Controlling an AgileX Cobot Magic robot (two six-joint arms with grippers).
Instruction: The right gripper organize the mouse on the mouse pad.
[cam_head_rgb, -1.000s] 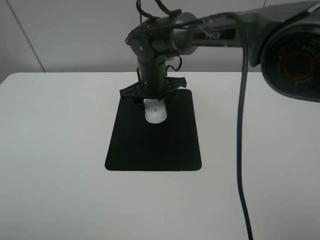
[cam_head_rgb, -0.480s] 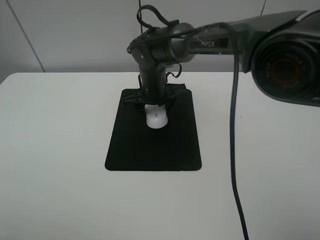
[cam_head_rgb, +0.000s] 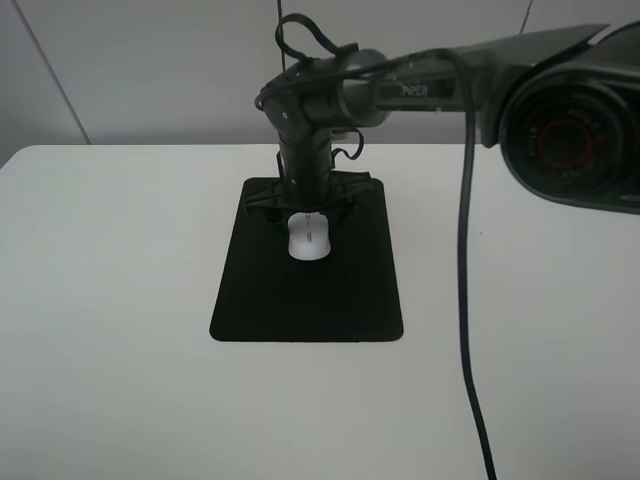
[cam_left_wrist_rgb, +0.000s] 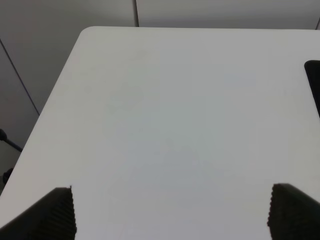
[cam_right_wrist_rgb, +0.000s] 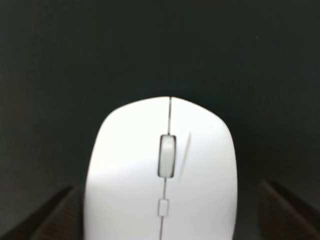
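White tabletop (cam_head_rgb: 120, 300); small white oval mouse (cam_head_rgb: 310, 240) on matte black rectangular mouse pad (cam_head_rgb: 300, 300), far half. Black two-fingered right gripper (cam_head_rgb: 308, 208) straddles it, jaws spread, presumably to release it.

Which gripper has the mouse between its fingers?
The right gripper, straddling the mouse on the mouse pad; the left gripper faces only the table.

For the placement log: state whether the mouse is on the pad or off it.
On it. The mouse lies wholly within the mouse pad, with black mat showing on every visible side.
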